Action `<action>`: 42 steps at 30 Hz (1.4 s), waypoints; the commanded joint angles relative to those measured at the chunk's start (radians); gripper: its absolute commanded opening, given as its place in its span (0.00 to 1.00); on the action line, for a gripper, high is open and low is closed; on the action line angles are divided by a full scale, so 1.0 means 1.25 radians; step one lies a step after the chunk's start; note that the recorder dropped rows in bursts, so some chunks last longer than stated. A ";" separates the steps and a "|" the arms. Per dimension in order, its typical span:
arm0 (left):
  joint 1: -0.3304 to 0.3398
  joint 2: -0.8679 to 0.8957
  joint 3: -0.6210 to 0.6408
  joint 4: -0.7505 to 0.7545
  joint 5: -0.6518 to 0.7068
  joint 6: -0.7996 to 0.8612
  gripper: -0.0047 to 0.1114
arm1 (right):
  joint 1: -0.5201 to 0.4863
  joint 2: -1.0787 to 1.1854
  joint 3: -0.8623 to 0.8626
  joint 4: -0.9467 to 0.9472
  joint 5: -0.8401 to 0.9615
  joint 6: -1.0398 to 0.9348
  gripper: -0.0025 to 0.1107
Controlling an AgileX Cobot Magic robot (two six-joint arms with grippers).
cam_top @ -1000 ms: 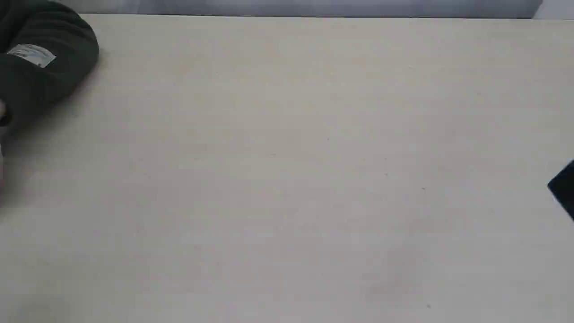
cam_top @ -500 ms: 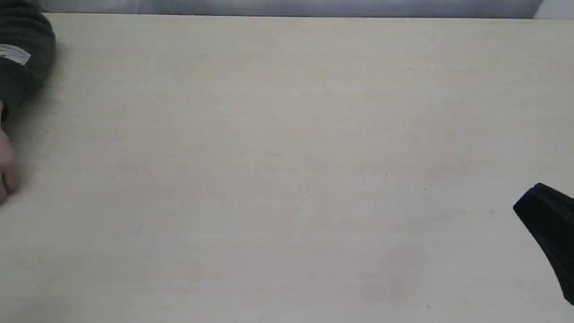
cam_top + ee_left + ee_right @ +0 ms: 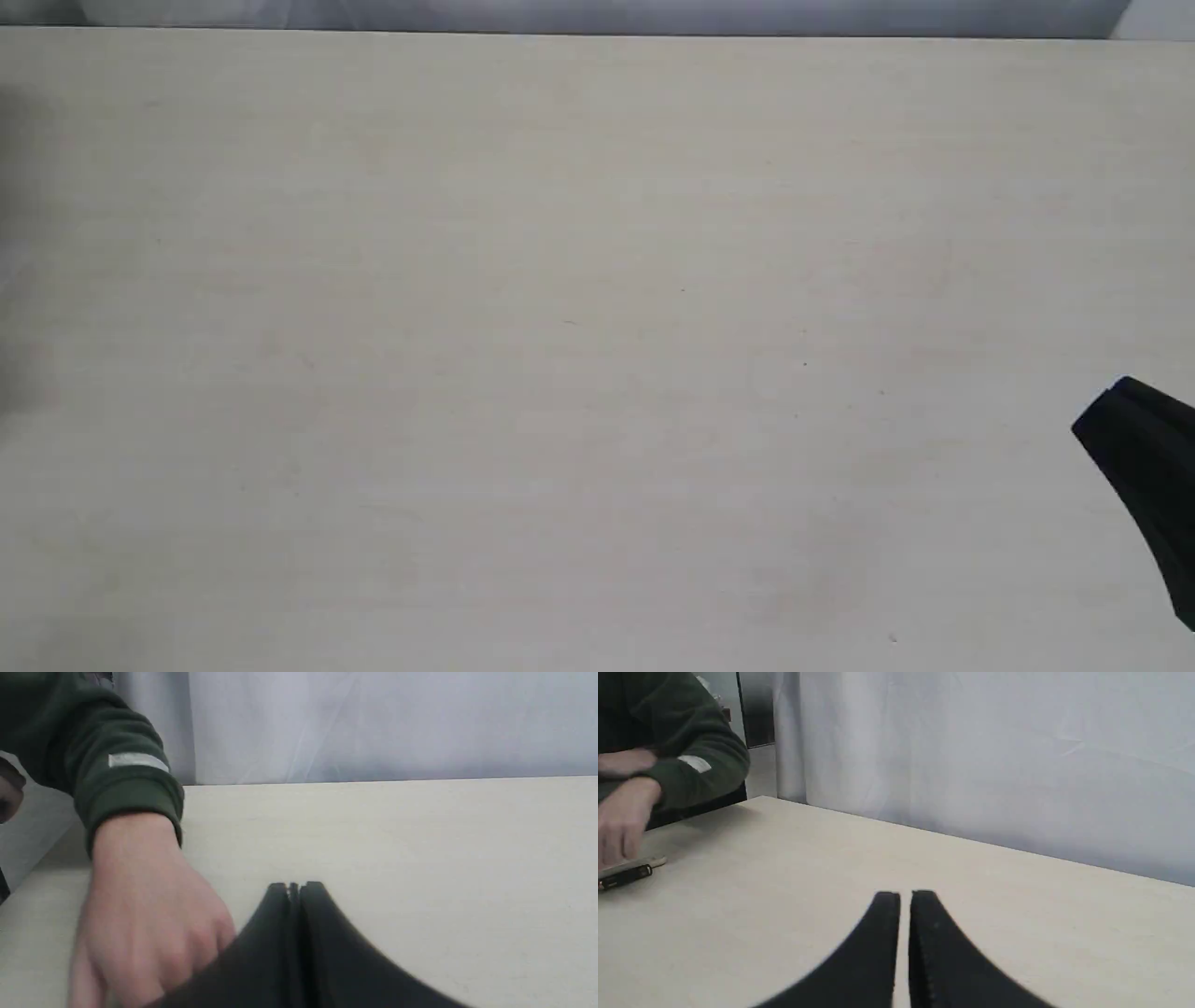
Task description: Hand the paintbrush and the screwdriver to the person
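Observation:
In the right wrist view the screwdriver (image 3: 626, 873) lies on the table (image 3: 784, 896) at the far side, showing a black handle with a gold ring. The person's hand (image 3: 621, 816) hovers just over it, in a dark green sleeve (image 3: 700, 765). A pale strip (image 3: 656, 861) lies beside the handle; I cannot tell whether it is the paintbrush. My right gripper (image 3: 905, 897) is shut and holds nothing, well away from the screwdriver. It shows at the exterior view's right edge (image 3: 1144, 457). My left gripper (image 3: 295, 887) is shut and empty, with the person's hand (image 3: 140, 914) close beside it.
The pale table (image 3: 597, 355) fills the exterior view. A light grey curtain (image 3: 971, 756) hangs behind its far edge. The person's sleeve (image 3: 121, 779) reaches in over the table corner near my left gripper.
The person's sleeve and hand have drawn back to the left and out of the exterior view. My right gripper came in from the right edge, then stayed put.

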 commanded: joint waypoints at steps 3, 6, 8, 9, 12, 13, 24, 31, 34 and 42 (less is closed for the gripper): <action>-0.005 -0.002 0.002 -0.001 -0.010 -0.002 0.04 | -0.001 -0.004 0.003 -0.004 -0.009 -0.009 0.06; -0.005 -0.002 0.002 -0.001 -0.010 -0.002 0.04 | -0.001 -0.004 0.003 -0.004 -0.009 -0.009 0.06; -0.005 -0.002 0.002 -0.001 -0.010 -0.002 0.04 | -0.001 -0.004 0.003 -0.004 -0.013 -0.009 0.06; -0.005 -0.002 0.002 -0.001 -0.010 -0.002 0.04 | -0.001 -0.004 0.003 -0.004 -0.011 -0.009 0.06; -0.005 -0.002 0.002 -0.001 -0.010 -0.002 0.04 | -0.001 -0.004 0.003 -0.002 -0.010 -0.009 0.06; -0.005 -0.002 0.002 -0.001 -0.010 -0.002 0.04 | -0.001 -0.004 0.003 -0.002 -0.010 -0.009 0.06; -0.005 -0.002 0.002 -0.001 -0.010 -0.002 0.04 | -0.064 -0.004 0.003 -0.002 -0.009 -0.051 0.06; -0.005 -0.002 0.002 -0.003 -0.008 -0.002 0.04 | -0.218 -0.004 0.003 -0.002 0.017 -0.048 0.06; -0.005 -0.002 0.002 -0.003 -0.008 -0.002 0.04 | -0.272 -0.004 0.003 -0.002 0.040 -0.049 0.06; -0.005 -0.002 0.002 -0.003 -0.008 -0.002 0.04 | -0.356 -0.004 0.003 -0.028 0.088 -0.077 0.06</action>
